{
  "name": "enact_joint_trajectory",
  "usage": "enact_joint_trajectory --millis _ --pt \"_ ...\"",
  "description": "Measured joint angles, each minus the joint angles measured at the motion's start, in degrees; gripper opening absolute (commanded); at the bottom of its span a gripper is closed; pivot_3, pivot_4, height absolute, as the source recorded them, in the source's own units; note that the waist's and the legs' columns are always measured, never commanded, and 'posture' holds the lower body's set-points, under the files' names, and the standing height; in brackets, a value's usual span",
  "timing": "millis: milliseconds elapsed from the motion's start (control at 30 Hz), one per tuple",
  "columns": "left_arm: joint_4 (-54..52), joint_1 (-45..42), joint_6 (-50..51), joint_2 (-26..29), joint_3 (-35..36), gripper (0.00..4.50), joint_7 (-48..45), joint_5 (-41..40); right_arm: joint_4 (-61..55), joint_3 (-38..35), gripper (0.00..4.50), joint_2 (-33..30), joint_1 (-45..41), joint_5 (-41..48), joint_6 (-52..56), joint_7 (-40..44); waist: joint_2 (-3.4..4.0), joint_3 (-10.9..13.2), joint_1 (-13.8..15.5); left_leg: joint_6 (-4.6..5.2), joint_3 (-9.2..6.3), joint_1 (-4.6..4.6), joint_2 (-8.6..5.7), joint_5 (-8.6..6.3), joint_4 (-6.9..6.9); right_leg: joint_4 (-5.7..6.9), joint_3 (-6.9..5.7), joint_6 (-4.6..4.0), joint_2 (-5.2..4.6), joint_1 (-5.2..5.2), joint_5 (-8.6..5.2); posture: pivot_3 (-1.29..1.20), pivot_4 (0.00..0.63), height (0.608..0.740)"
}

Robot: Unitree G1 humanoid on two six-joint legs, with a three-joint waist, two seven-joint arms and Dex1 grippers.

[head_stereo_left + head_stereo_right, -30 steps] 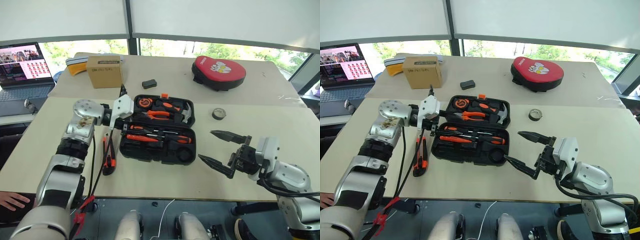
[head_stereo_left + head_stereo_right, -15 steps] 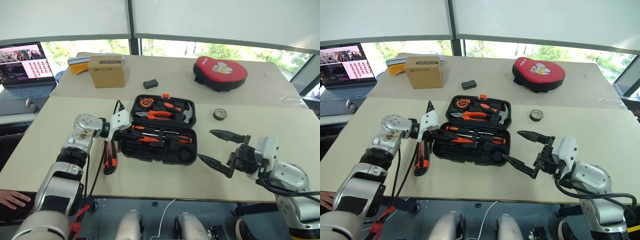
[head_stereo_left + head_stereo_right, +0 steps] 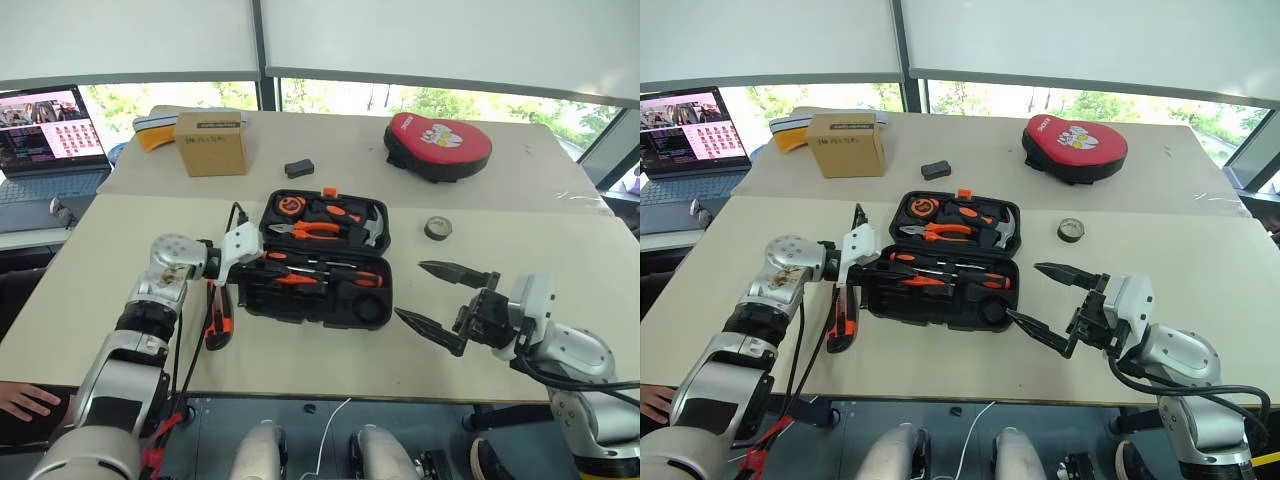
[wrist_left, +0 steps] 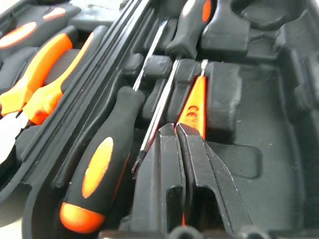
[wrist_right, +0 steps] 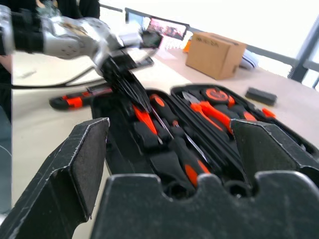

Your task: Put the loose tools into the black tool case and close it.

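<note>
Orange tester screwdriver (image 4: 193, 107) in its slot under left hand (image 4: 178, 130), case (image 3: 372, 312) open

1. The tool case (image 3: 322, 265) lay open at the centre of the table (image 3: 520, 215).
2. The utility knife (image 3: 218, 318) lay on the table just left of the case.
3. The tape roll (image 3: 437, 228) sat right of the case.
4. A laptop (image 3: 45, 140) stood at the frame's left edge, a box (image 3: 210, 143) at upper left.
</note>
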Motion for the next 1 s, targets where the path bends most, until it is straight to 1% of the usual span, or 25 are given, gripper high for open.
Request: enact_joint_trajectory --millis 67,133,167,200,233,267,300,333,433,467,500,533,633,700,767,833,867,933,1000 --pt "-4.5 2.9 1.7 2.2 3.4 0.12 -0.8 -3.7 1.0 -0.5 4.50 -0.2 0.1 -0.6 -1.1 0.7 0.01 0.0 -0.2 0.00 -0.05 0.01 0.03 0.00 0.00 0.01 0.01 0.00 0.00 0.00 0.00 0.00 0.150 0.740" --pt "-11.3 8.0 7.1 6.2 8.2 0.12 -0.4 -8.5 2.0 -1.3 4.50 -1.1 0.5 -1.2 -2.1 1.7 0.02 0.0 -0.7 0.01 -0.18 0.04 0.06 -0.01 -0.03 0.01 0.06 0.00 -0.01 0.00 0.00 0.00 0.150 0.740" --pt "-15.6 12.4 11.1 9.0 11.7 0.62 1.0 -10.8 2.8 -2.2 4.50 -1.6 1.0 -1.2 -2.8 2.6 0.04 0.0 -1.0 0.02 -0.23 0.08 0.08 -0.02 -0.06 0.00 0.11 0.00 -0.03 0.00 0.00 0.00 0.150 0.740" --pt "-18.4 17.0 14.2 11.3 15.4 0.86 2.5 -12.3 3.5 -3.2 4.50 -2.2 2.0 -1.2 -3.6 3.4 0.05 0.0 -1.2 0.03 -0.19 0.18 0.10 -0.03 -0.10 -0.01 0.18 0.00 -0.05 0.03 0.00 0.00 0.150 0.740" --pt "-21.8 23.1 16.7 13.1 19.6 1.26 4.7 -13.5 4.5 -3.5 4.50 -2.4 2.4 -1.2 -4.5 4.8 0.06 0.0 -1.4 0.05 -0.18 0.27 0.10 -0.04 -0.17 -0.05 0.19 0.01 -0.07 0.07 -0.01 0.00 0.150 0.740" --pt "-23.4 27.8 18.4 13.8 22.8 1.56 6.3 -14.2 5.0 -4.0 4.50 -2.4 3.1 -1.2 -5.3 5.9 0.07 0.0 -1.5 0.04 -0.15 0.36 0.19 -0.05 -0.23 -0.06 0.24 0.01 -0.11 0.11 -0.01 0.00 0.150 0.740" --pt "-24.7 31.8 19.8 14.0 25.5 2.01 8.0 -14.9 5.7 -4.0 4.50 -2.4 3.2 -1.2 -5.8 6.6 0.07 0.0 -1.3 0.04 -0.16 0.43 0.15 -0.05 -0.29 -0.04 0.22 0.02 -0.16 0.19 -0.01 0.00 0.150 0.740" --pt "-26.0 34.8 20.8 13.9 27.5 2.30 9.3 -15.2 5.9 -4.0 4.50 -2.4 3.1 -1.2 -6.0 7.0 0.07 0.0 -1.2 0.03 -0.13 0.45 0.17 -0.04 -0.29 -0.04 0.20 0.01 -0.16 0.17 -0.01 0.00 0.150 0.740" --pt "-28.8 48.2 24.2 13.8 36.9 3.41 14.4 -15.9 6.9 -4.0 4.50 -2.9 2.8 -1.1 -6.3 9.3 0.01 0.0 -0.9 0.01 -0.13 0.63 0.16 -0.04 -0.29 -0.05 0.15 -0.01 -0.23 0.31 -0.01 0.00 0.150 0.740" --pt "-29.0 50.5 24.8 13.6 38.9 3.64 15.3 -16.1 7.3 -4.0 4.50 -3.0 2.9 -1.1 -6.4 10.0 0.00 0.0 -0.6 0.01 -0.13 0.66 0.16 -0.04 -0.29 -0.06 0.12 -0.02 -0.27 0.31 -0.01 0.00 0.150 0.740" --pt "-29.3 52.7 25.5 13.5 40.8 4.13 16.4 -16.3 7.9 -3.9 4.50 -3.1 2.9 -1.1 -6.7 10.5 -0.01 0.0 -0.2 0.00 -0.13 0.71 0.13 -0.05 -0.29 -0.06 0.09 -0.03 -0.32 0.32 -0.01 0.00 0.150 0.740" --pt "-30.4 55.7 26.2 12.9 43.1 4.38 17.7 -16.7 8.3 -3.7 4.50 -3.1 2.8 -1.2 -7.2 11.2 -0.01 0.0 0.0 0.00 -0.09 0.78 0.12 -0.05 -0.29 -0.09 0.09 -0.06 -0.39 0.19 -0.03 0.00 0.150 0.740" --pt "-34.8 62.1 31.1 11.4 47.7 4.45 22.2 -17.7 9.6 -3.0 4.50 -3.0 2.7 -1.8 -9.1 12.9 -0.05 0.0 0.3 -0.03 -0.03 0.87 0.04 -0.08 -0.40 -0.09 0.07 -0.08 -0.64 0.20 -0.05 0.00 0.150 0.740" --pt "-38.8 63.3 34.5 11.0 48.3 4.45 24.0 -19.2 10.2 -2.5 4.50 -3.0 2.7 -2.1 -9.7 13.7 -0.05 0.0 0.6 -0.36 -0.03 0.88 0.01 -0.28 -0.40 -0.09 -0.04 -0.09 -0.79 0.21 -0.06 0.00 0.150 0.740" --pt "-44.5 63.4 39.1 10.7 48.2 4.45 26.3 -21.6 10.2 -1.8 4.50 -2.4 2.1 -2.0 -10.1 14.0 -0.05 0.0 0.7 -0.39 0.02 0.86 0.01 -0.29 -0.41 -0.09 -0.04 -0.09 -0.83 0.20 -0.05 0.00 0.150 0.740" --pt "-50.1 62.5 43.0 10.5 47.7 4.45 29.4 -23.3 10.2 -1.7 4.50 -2.4 1.7 -1.2 -9.9 14.5 -0.07 0.0 0.6 -0.37 0.04 0.87 0.00 -0.28 -0.41 -0.09 -0.01 -0.09 -0.83 0.30 -0.05 0.00 0.150 0.740" --pt "-54.2 60.9 46.9 10.0 46.7 4.45 33.1 -24.6 10.2 -1.6 4.50 -2.3 1.1 -0.9 -9.5 14.6 -0.05 0.0 0.5 -0.32 0.03 0.89 -0.01 -0.25 -0.41 -0.09 0.00 -0.08 -0.82 0.53 -0.04 0.00 0.150 0.740" --pt "-60.5 58.0 53.5 8.5 44.3 4.45 39.2 -27.1 10.0 -1.2 4.50 -2.1 -0.2 -0.7 -9.2 14.6 -0.03 0.0 0.3 -0.22 0.03 0.96 -0.01 -0.20 -0.41 -0.09 0.03 -0.07 -0.78 0.62 -0.04 0.00 0.150 0.740" --pt "-67.9 54.8 61.9 6.0 39.9 4.45 47.0 -30.4 9.4 0.0 4.50 -1.4 -1.7 -0.6 -9.2 14.7 -0.04 0.0 0.2 0.00 -0.02 1.03 0.01 -0.07 -0.42 -0.10 0.03 -0.06 -0.71 0.73 -0.04 0.00 0.150 0.740"
